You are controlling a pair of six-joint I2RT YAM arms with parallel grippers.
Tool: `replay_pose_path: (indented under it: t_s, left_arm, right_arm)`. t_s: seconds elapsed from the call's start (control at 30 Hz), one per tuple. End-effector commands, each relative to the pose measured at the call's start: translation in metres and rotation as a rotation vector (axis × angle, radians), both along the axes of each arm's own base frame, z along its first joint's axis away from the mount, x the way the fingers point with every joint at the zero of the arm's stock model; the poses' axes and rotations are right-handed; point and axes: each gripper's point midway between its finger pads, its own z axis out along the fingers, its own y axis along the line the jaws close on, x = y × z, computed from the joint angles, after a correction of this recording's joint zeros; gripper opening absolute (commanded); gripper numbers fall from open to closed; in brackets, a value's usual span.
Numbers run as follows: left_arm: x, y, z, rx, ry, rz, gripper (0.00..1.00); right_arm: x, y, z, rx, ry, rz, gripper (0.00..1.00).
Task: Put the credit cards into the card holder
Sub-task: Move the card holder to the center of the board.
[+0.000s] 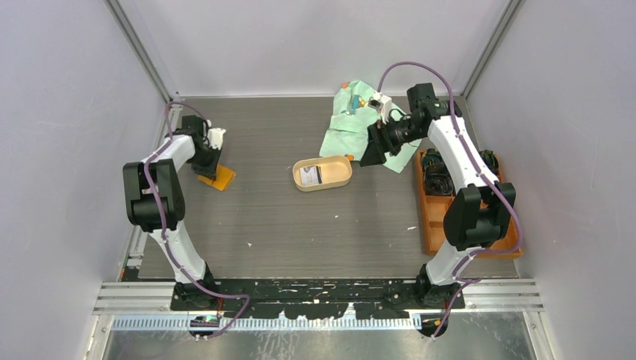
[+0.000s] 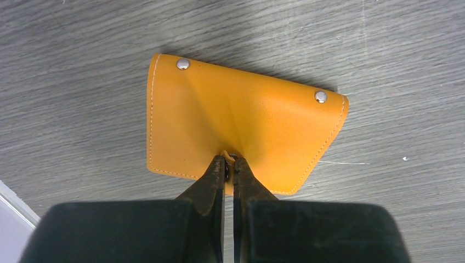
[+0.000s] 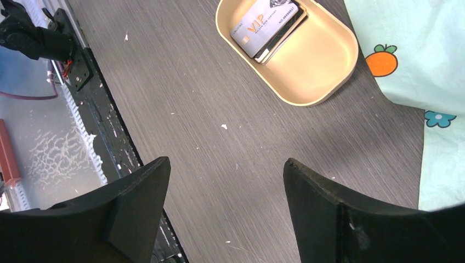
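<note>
Nearest, the left hand [image 2: 229, 163] is pinched fully closed on the near edge of the card holder [image 2: 241, 115], which lies flat on the counter [image 2: 82, 66] at the left. With so thin a bite, a lift could slip off the leather or drag the whole holder instead of opening it. Further in, the credit cards [image 3: 266, 24] lie stacked in the tan tray [image 3: 329, 82], well apart from the holder. The right hand [image 3: 226, 170] hangs above the counter, spread wide and holding nothing.

Plain pale grey walls [image 1: 67, 112] enclose a dark grey wood-grain table [image 1: 300, 232] under even light.
</note>
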Motion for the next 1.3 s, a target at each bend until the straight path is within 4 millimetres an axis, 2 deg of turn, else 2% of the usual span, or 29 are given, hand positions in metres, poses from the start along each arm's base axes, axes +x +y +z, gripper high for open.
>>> replay_pose_path:
  t_s: [0.0, 0.07, 0.2, 0.37, 0.5, 0.57, 0.6, 0.63, 0.73, 0.9, 1.0, 1.1, 1.17, 1.23, 1.27]
  left_arm:
    - [-0.028, -0.004, -0.012, -0.006, 0.069, 0.022, 0.0]
    - [-0.027, -0.013, 0.003, -0.014, 0.028, 0.011, 0.0]
    - [-0.027, -0.035, 0.045, -0.072, -0.092, 0.003, 0.0]
    - [-0.046, -0.091, 0.089, -0.161, -0.246, -0.114, 0.0]
    - [-0.079, -0.138, 0.101, -0.268, -0.335, -0.184, 0.0]
    - [-0.092, -0.161, 0.116, -0.335, -0.418, -0.214, 0.0]
    - [-0.098, -0.172, 0.121, -0.368, -0.45, -0.237, 0.0]
    - [-0.103, -0.183, 0.128, -0.411, -0.481, -0.239, 0.0]
    - [-0.119, -0.212, 0.143, -0.511, -0.557, -0.305, 0.0]
    - [-0.148, -0.251, 0.149, -0.623, -0.571, -0.448, 0.0]
    - [-0.157, -0.275, 0.157, -0.668, -0.591, -0.503, 0.0]
    - [-0.155, -0.295, 0.174, -0.709, -0.661, -0.531, 0.0]
    - [-0.153, -0.311, 0.187, -0.758, -0.691, -0.547, 0.0]
    - [-0.152, -0.327, 0.195, -0.789, -0.698, -0.575, 0.0]
    - [-0.153, -0.334, 0.194, -0.796, -0.69, -0.589, 0.0]
  right_arm:
    - [-0.001, 0.009, 0.024, 0.033, -0.064, 0.045, 0.81]
    - [-0.004, 0.012, 0.027, 0.039, -0.076, 0.068, 0.8]
    - [-0.01, 0.019, 0.037, 0.084, -0.12, 0.127, 0.8]
    - [-0.02, 0.04, 0.043, 0.179, -0.152, 0.205, 0.79]
    - [-0.038, 0.068, 0.03, 0.183, -0.176, 0.3, 0.8]
    - [-0.05, 0.085, 0.021, 0.192, -0.173, 0.346, 0.82]
    - [-0.052, 0.093, 0.017, 0.196, -0.172, 0.351, 0.85]
    - [-0.054, 0.1, 0.015, 0.201, -0.169, 0.346, 0.96]
    - [-0.051, 0.12, 0.007, 0.225, -0.202, 0.324, 0.99]
    - [-0.036, 0.144, 0.01, 0.315, -0.226, 0.231, 1.0]
    - [-0.044, 0.144, 0.003, 0.322, -0.177, 0.209, 0.99]
    - [-0.049, 0.137, -0.004, 0.322, -0.114, 0.128, 0.99]
    - [-0.052, 0.128, -0.012, 0.324, -0.057, 0.05, 0.97]
    - [-0.051, 0.117, -0.016, 0.331, -0.016, -0.018, 0.9]
    - [-0.051, 0.11, -0.017, 0.329, -0.004, -0.043, 0.88]
